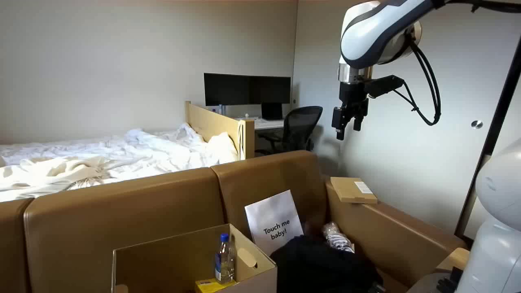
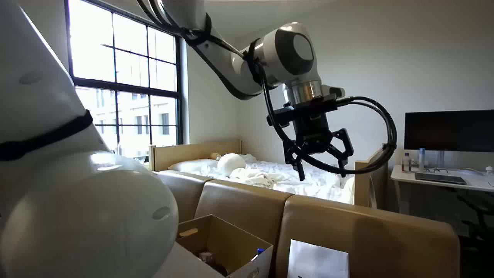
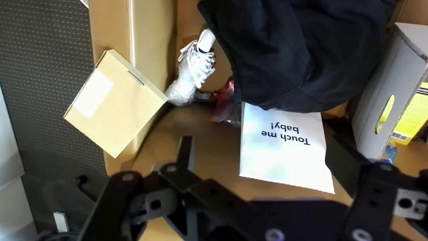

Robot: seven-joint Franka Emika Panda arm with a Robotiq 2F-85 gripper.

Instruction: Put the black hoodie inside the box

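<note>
The black hoodie (image 1: 321,264) lies in a limp heap on the sofa seat, against the armrest side. It fills the upper middle of the wrist view (image 3: 301,53) and is out of view in an exterior view. The box (image 1: 171,260) stands open beside it, brown inside with handle holes. The box also shows in an exterior view (image 2: 231,243) and at the right of the wrist view (image 3: 374,107). My gripper (image 1: 349,131) is high above the sofa, pointing down, apart from hoodie and box. Its fingers are spread and empty, as an exterior view (image 2: 322,175) and the wrist view (image 3: 260,144) show.
A bottle with a blue cap (image 1: 224,260) and a yellow packet (image 1: 213,285) are in the box. A white "Touch me baby!" sheet (image 3: 284,147) leans on the sofa back (image 1: 122,215). A tan carton (image 3: 115,103) rests on the armrest. A white plastic-wrapped thing (image 3: 194,67) lies beside the hoodie.
</note>
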